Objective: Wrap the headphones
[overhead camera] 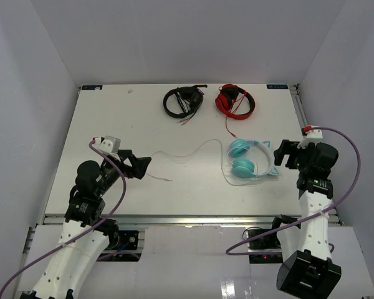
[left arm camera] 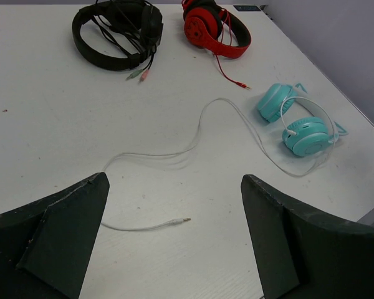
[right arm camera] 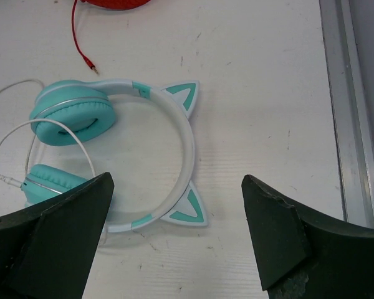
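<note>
Lying flat near the right edge of the white counter (overhead camera: 112, 118) are seen the teal cat-ear headphones with a white headband (overhead camera: 249, 159). Their thin white cable (overhead camera: 187, 151) is spread out loose toward the left edge, and its plug is seen in front of the left end effector (overhead camera: 142, 166), which is held wide open with nothing in it. The right end effector (overhead camera: 283, 153), just beside the headband, is wide open too and holds nothing. Black headphones (overhead camera: 182, 101) and red headphones (overhead camera: 235, 99) are set side by side at the far edge.
</note>
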